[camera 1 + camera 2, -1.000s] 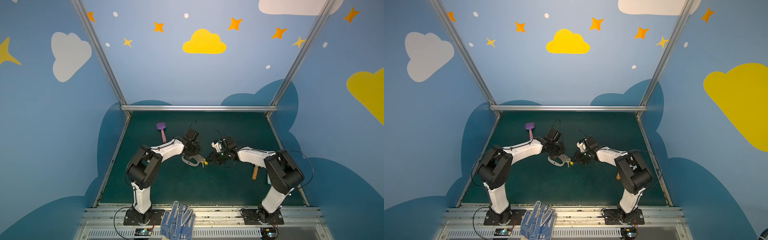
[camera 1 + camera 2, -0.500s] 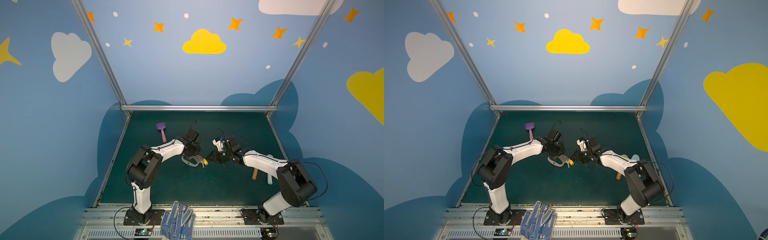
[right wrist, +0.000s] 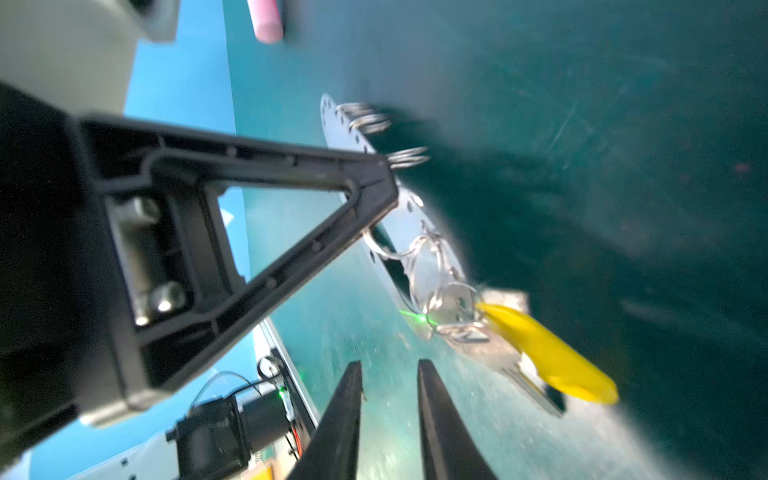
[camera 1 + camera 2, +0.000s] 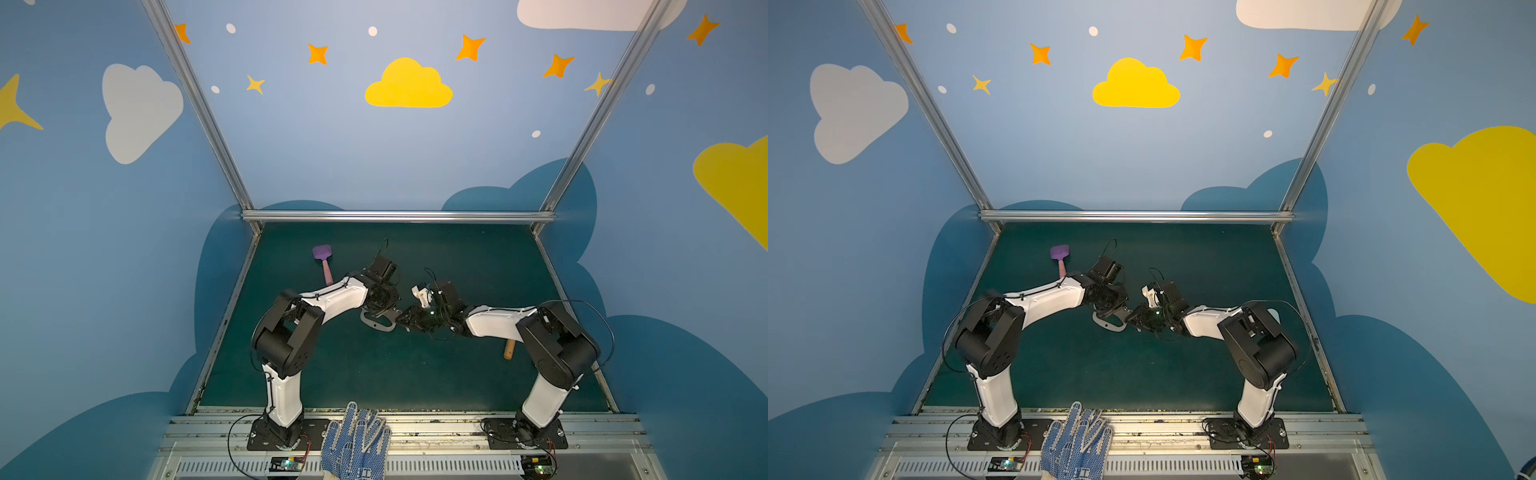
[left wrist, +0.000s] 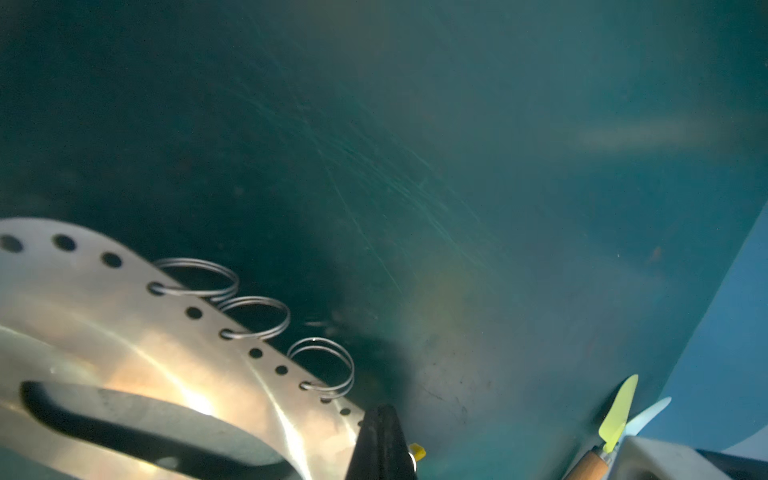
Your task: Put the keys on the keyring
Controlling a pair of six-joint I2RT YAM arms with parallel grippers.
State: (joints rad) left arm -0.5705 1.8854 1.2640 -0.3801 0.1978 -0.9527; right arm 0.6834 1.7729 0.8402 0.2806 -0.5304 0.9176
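My left gripper [image 5: 380, 415] is shut on the edge of the keyring [image 5: 124, 332], a flat grey plate with a long slot and wire rings, and holds it tilted above the mat. In both top views the plate [image 4: 379, 322] [image 4: 1109, 323] shows under that gripper [image 4: 386, 311]. In the right wrist view the keys [image 3: 457, 309] and their yellow tag [image 3: 548, 357] dangle at the plate's near end among wire rings. Blur hides whether they are linked. My right gripper [image 3: 388, 370] is open and empty, just short of the keys. It covers them in both top views [image 4: 405, 320].
A purple spatula [image 4: 323, 259] [image 4: 1060, 257] lies at the back left of the green mat. A wooden handle [image 4: 509, 348] sticks out by the right arm's elbow. It has a yellow-green blade, and a pale tool lies near it. A blue dotted glove [image 4: 355, 440] hangs over the front rail.
My right gripper has moved left to the plate's end and now hides the yellow tag in the top views. Its elbow swung out, then back. The left arm held still.
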